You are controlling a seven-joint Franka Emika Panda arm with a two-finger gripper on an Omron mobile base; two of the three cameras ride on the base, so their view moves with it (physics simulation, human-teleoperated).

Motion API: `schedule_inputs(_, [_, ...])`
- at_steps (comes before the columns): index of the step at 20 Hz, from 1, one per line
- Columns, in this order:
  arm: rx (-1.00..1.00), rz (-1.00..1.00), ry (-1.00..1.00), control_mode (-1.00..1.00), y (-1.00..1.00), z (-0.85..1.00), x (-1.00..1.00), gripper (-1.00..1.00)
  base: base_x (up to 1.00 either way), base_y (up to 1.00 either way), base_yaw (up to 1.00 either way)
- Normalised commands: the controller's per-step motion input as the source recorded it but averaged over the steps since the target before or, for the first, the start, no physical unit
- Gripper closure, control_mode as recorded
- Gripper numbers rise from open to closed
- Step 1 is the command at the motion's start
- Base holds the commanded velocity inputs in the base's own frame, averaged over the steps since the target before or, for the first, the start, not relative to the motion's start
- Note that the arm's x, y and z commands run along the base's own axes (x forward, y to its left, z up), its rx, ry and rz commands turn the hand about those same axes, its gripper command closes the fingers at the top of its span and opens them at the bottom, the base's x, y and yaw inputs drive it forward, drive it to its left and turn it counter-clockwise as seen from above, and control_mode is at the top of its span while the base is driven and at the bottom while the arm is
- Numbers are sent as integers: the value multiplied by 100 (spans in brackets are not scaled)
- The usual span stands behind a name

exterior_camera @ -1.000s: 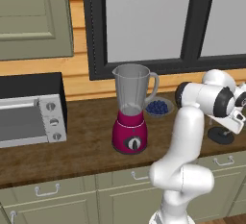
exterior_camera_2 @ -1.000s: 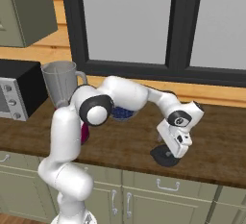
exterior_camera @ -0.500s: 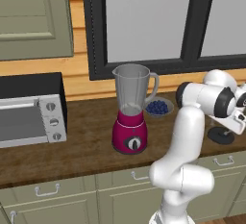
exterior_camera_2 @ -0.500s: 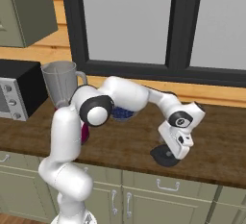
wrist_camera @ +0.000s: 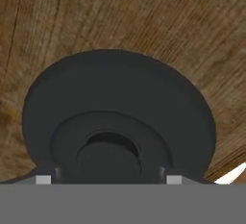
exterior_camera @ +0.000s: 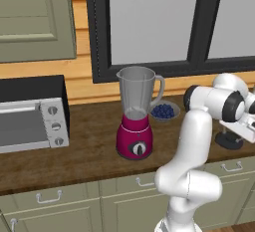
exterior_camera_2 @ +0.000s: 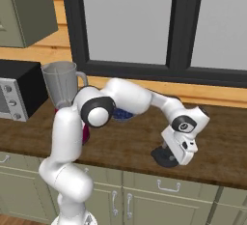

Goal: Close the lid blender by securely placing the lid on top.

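One blender [exterior_camera: 135, 114] stands uncapped; bowl [exterior_camera: 164, 111] holds blueberries; gripper [wrist_camera: 108, 177] straddles lid [wrist_camera: 117, 117], grasp unclear.

Even, soft rendered light; faint shadows; no glare; hand view slightly blurry

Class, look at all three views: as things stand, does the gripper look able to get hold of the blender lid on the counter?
Probably yes. The gripper hangs right over the lid, which lies flat on bare counter, nothing crowding it; its fingertips flank the centre knob.

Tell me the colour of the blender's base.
Magenta, with a round black dial on its front; the blender shows best in the left base view.
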Motion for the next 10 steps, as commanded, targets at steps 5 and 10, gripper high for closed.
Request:
schedule_inputs(5, [0, -3, 5, -100, 22, -59, -4, -100, 0, 0, 0])
schedule_inputs(10, [-1, -3, 10, -100, 52, -77, 0, -100, 0, 0, 0])
